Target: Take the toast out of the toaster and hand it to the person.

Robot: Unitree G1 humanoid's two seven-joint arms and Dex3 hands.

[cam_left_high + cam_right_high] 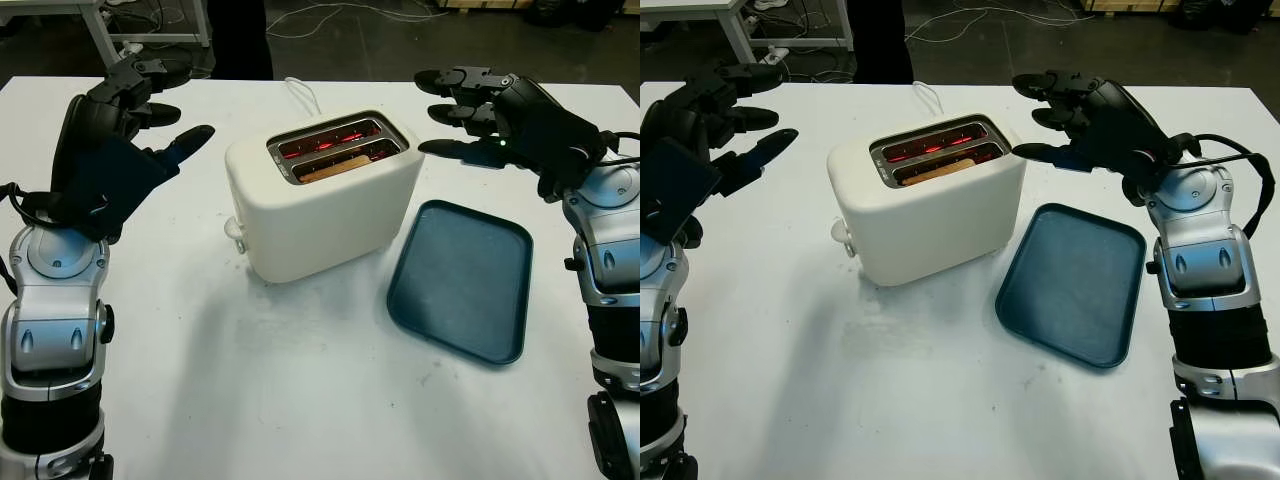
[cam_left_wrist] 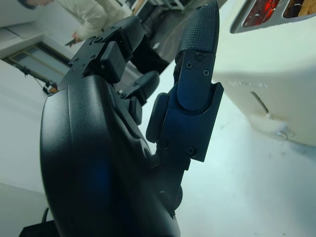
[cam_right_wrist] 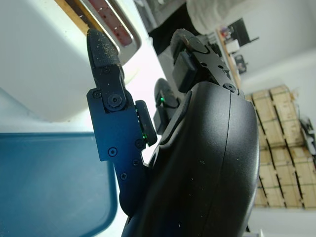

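The right hand (image 1: 470, 110) is up in the air, just to the right of the cream plastic toaster (image 1: 320, 195). It is open and holds nothing. The left hand (image 1: 140, 110) is open too, up on the other side of the toaster, a bit farther off.

The brown slice of toast (image 1: 335, 165) sits low in the near slot, and both slots glow red inside. So the job looks like it is just starting: nothing is picked up yet.

Next, I think the right hand must go over the near slot, reach down and pinch the top edge of the toast. That edge barely sticks up, so the pinch needs care.

A dark blue plastic tray (image 1: 462, 280) lies on the white tabletop (image 1: 280, 390), just right of the toaster.
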